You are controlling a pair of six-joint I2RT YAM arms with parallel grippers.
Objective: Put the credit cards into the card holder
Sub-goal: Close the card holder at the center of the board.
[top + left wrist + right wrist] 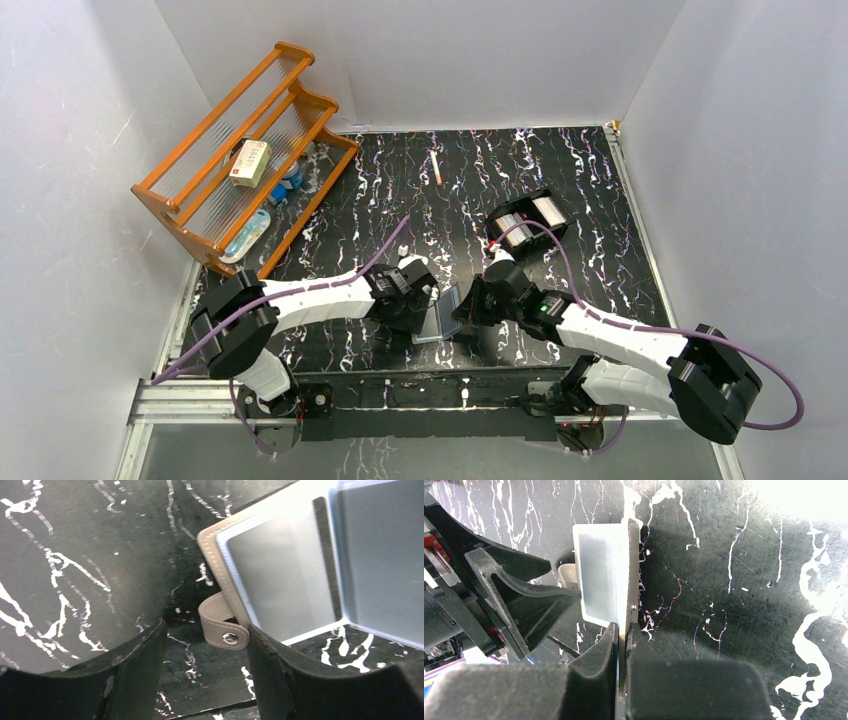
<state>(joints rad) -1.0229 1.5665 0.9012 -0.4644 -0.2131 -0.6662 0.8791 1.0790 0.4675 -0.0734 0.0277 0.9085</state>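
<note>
The card holder (pixel 441 318) lies open between my two grippers near the table's front; its silvery pale-blue inside faces up. In the left wrist view the holder (pixel 280 575) shows its grey-brown edge and its snap strap (pixel 224 630). My left gripper (pixel 202 642) is open, and the strap lies between its fingers, close to the right finger (pixel 280 675). My right gripper (pixel 622 630) is shut on one flap of the card holder (pixel 599 575), seen edge-on. The credit cards (pixel 530 217), white and grey, lie in a black shallow tray (pixel 497 217) behind the right gripper (pixel 468 303).
A wooden rack (pixel 200 190) stands at the back left, holding a cream box with red print (pixel 250 162) and small blue items. A thin orange stick (pixel 436 168) lies at the back middle. White walls enclose the table on three sides.
</note>
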